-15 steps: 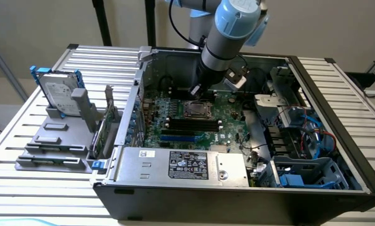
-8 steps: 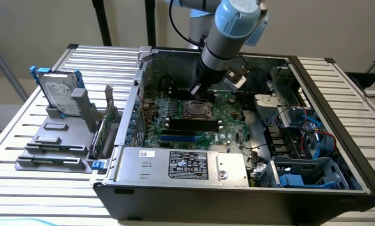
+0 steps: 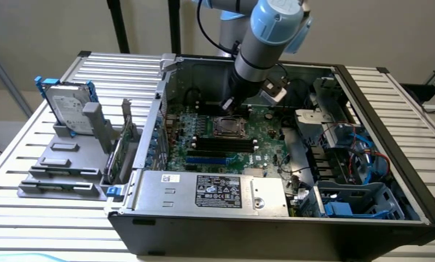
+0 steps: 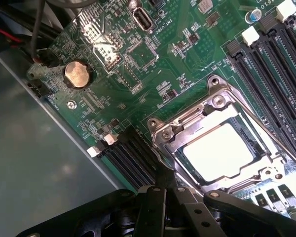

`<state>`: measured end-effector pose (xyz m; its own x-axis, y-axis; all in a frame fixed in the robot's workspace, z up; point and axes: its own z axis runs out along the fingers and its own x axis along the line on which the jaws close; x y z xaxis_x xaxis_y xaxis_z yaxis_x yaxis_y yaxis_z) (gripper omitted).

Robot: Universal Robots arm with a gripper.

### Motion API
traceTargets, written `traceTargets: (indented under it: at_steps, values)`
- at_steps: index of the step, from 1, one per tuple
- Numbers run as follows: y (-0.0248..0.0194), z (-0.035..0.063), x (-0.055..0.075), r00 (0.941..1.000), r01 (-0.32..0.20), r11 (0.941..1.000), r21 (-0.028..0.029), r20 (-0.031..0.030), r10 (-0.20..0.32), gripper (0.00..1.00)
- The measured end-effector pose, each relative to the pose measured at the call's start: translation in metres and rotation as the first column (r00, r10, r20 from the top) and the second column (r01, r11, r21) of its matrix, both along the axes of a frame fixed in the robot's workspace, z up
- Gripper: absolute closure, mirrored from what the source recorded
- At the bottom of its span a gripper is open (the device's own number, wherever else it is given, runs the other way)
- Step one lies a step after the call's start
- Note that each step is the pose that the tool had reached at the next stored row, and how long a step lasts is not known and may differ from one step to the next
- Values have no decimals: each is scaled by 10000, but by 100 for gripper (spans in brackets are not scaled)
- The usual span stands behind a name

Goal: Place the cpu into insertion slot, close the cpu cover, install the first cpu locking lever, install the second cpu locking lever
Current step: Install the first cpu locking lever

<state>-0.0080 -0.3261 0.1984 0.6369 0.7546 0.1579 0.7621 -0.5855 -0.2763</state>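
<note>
I see the arm (image 3: 264, 43) come down from the top of the exterior view. Its grey and blue joint hangs over the open computer case (image 3: 392, 180), and it leans a little toward the exterior view's left. The wrist points down into the case. The tool (image 3: 228, 103) is low over the green board (image 3: 202, 117), just beside the far edge of the insertion slot (image 3: 227, 127).

From the wrist view, the tool (image 4: 165, 190) has its black fingers (image 4: 153, 210) pressed together. I see nothing held between them. They sit at one corner of the socket, close to a short row of black memory slots (image 4: 130, 155).

The cpu (image 4: 219, 150) lies flat inside the socket, and its pale face shines. The cpu cover (image 4: 207, 111) lies down over it like a frame, so the chip shows through the window. I cannot tell how the levers sit.

A round battery (image 4: 77, 74) sits on the board, well apart from the socket. The case stands on a slatted metal surface (image 3: 49, 213). A hard drive (image 3: 64, 103) stands on that surface, at the exterior view's left.
</note>
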Motion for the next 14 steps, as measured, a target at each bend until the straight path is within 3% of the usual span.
traceTargets:
  at_steps: [14]
  values:
    - [-12,-8,10,9999,-165,9999,-3,-1,165,89]
